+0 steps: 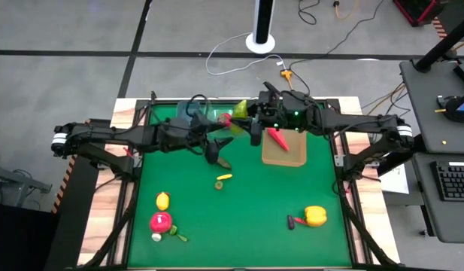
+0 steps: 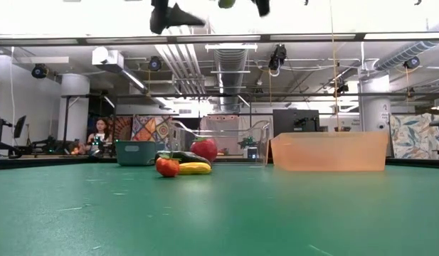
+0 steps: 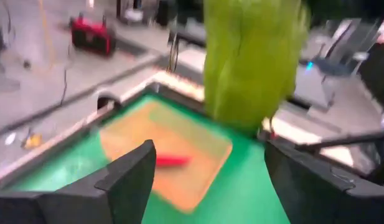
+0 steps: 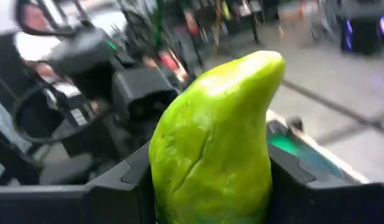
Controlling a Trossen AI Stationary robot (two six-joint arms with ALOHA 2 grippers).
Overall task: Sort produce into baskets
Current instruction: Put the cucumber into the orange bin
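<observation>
Green mat [image 1: 239,218] across the table, wood edging at its sides, grey floor and cables beyond. Far side: blue-grey bin [image 2: 136,152], clear tub [image 1: 195,111], tan tray [image 1: 286,153] with a red chilli [image 1: 277,138] lying in it, tip toward the near edge.

Above the far half, between the two arms: a yellow-green pepper [image 4: 213,146], glossy, creased, broad at one end and narrowing to a blunt tip. In the right wrist view, long axis upright, tip leaning away from the camera. Held between the fingers of the right gripper [image 1: 247,114], pressed in from both sides. Left gripper [image 3: 207,180] just beside it, fingers spread wide with nothing between them, the pepper hanging ahead.

On the mat, well apart: lemon [image 1: 163,201], red round fruit [image 1: 161,221], yellow pepper [image 1: 315,216], small yellow piece [image 1: 225,177] near the middle.
</observation>
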